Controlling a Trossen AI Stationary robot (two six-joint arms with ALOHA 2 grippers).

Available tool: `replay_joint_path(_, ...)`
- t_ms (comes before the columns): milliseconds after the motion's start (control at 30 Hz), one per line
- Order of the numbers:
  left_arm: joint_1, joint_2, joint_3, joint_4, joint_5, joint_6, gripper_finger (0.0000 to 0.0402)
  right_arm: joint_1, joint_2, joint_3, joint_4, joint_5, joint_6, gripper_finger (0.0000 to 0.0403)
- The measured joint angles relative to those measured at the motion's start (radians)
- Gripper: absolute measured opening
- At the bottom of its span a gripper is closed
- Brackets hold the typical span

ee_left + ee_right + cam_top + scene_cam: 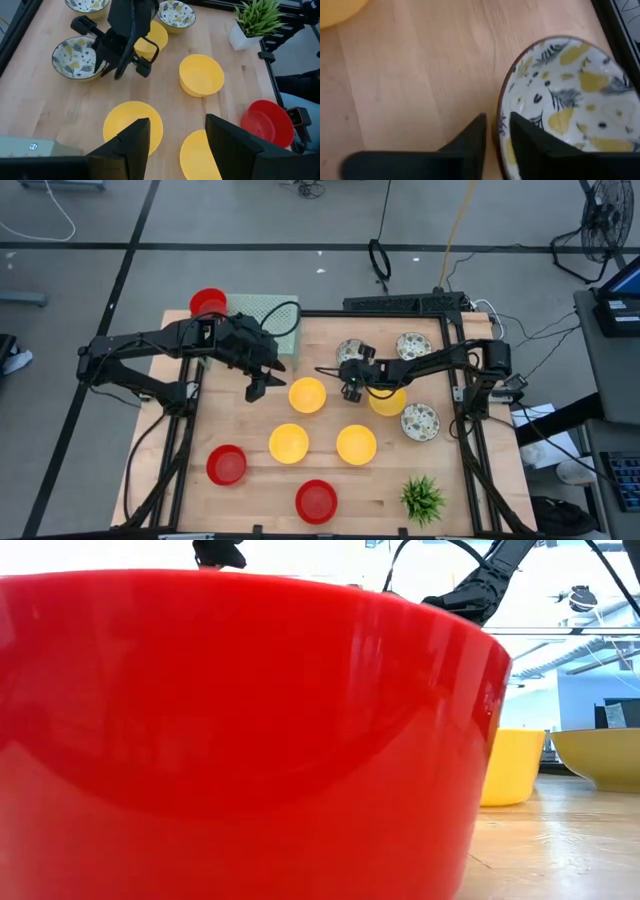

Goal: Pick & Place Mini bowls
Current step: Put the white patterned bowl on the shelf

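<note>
Care matters here: right hand pinches the patterned bowl's rim, so lift straight off the tabletop while the spread left hand waits beyond it.

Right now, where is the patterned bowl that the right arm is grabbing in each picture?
High view: patterned bowl at back middle, under right end effector.
Low view: not visible; a red bowl blocks it.
Left wrist view: bowl beside the right end effector.
Right wrist view: bowl, rim between the fingers.
Shared landmark: the right end effector.

Yellow bowls, red bowls, white bowls apparently patterned yellow and dark.
</note>
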Motion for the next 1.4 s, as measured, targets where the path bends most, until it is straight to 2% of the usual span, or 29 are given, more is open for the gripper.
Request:
replay_joint_path(100,0.000,0.000,0.000,0.000,0.000,0.013,0.0195,0.001,0.000,0.000,-0.002,-0.003,0.003,0.0012)
replay_joint_path(400,0.000,0.000,0.000,-0.001,0.001,0.083,0.0196,0.085,0.000,-0.001,0.051,-0.030,-0.088,0.0007)
replay_joint_path(567,0.000,0.000,0.000,-0.018,0.002,0.237,0.0196,0.152,-0.038,-0.001,0.115,-0.030,-0.105,0.0005)
replay_joint_path(700,0.000,0.000,0.000,-0.032,0.002,0.387,0.0196,0.194,-0.116,-0.002,0.125,-0.045,-0.101,0.0005)
replay_joint_path(800,-0.003,0.001,0.000,-0.023,0.002,0.471,0.0195,0.209,-0.190,-0.002,0.136,-0.182,-0.048,0.0005)
replay_joint_path(900,-0.017,0.025,0.000,-0.014,0.005,0.509,0.0195,0.211,-0.238,-0.001,0.216,-0.362,0.082,0.0005)
replay_joint_path(967,-0.031,0.045,-0.001,-0.014,0.028,0.543,0.0196,0.211,-0.252,-0.001,0.280,-0.461,0.159,0.0006)
replay_joint_path(1100,-0.072,0.100,0.000,0.016,0.049,0.614,0.0196,0.216,-0.250,-0.001,0.394,-0.644,0.193,0.0008)
replay_joint_path(1267,-0.111,0.154,-0.001,0.055,-0.043,0.667,0.0195,0.234,-0.249,0.000,0.381,-0.688,0.187,0.0008)
replay_joint_path(1400,-0.129,0.191,-0.001,0.115,-0.046,0.664,0.0195,0.254,-0.249,-0.001,0.383,-0.681,0.139,0.0009)
